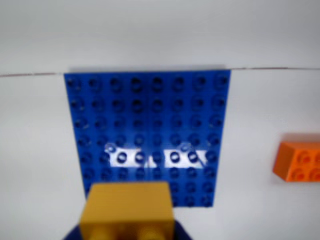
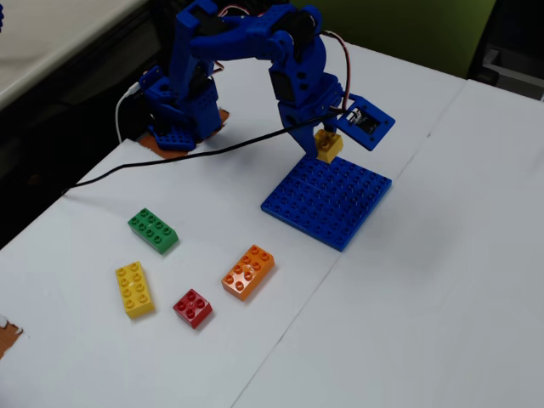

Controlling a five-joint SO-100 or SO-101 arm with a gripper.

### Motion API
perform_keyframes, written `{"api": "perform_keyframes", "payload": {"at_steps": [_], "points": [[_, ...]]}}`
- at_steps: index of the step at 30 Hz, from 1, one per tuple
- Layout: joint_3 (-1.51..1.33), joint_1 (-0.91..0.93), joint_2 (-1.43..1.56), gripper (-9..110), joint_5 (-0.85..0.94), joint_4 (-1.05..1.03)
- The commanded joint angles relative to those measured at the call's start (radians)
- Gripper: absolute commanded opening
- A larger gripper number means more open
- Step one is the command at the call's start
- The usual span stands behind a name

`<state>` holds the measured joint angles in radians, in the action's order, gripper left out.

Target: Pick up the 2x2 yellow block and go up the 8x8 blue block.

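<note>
My gripper (image 2: 325, 143) is shut on the 2x2 yellow block (image 2: 328, 146) and holds it just above the near-arm edge of the 8x8 blue block (image 2: 327, 201), which lies flat on the white table. In the wrist view the yellow block (image 1: 128, 207) fills the bottom middle between my blue jaws, its studs facing the camera. The blue baseplate (image 1: 150, 125) lies beyond and below it. I cannot tell whether the block touches the plate.
In the fixed view an orange brick (image 2: 248, 271), a red brick (image 2: 193, 308), a longer yellow brick (image 2: 134, 289) and a green brick (image 2: 153, 230) lie left of the plate. The orange brick (image 1: 299, 161) shows at the wrist view's right edge. A black cable (image 2: 170, 163) crosses the table.
</note>
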<state>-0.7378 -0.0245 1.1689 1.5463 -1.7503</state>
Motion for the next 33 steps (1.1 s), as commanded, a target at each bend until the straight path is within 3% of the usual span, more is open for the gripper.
{"api": "perform_keyframes", "payload": {"at_steps": [1,33], "points": [[-0.012,0.018,0.084,0,0.008,-0.009],[0.061,0.026,0.041,0,0.008,-0.008]]}}
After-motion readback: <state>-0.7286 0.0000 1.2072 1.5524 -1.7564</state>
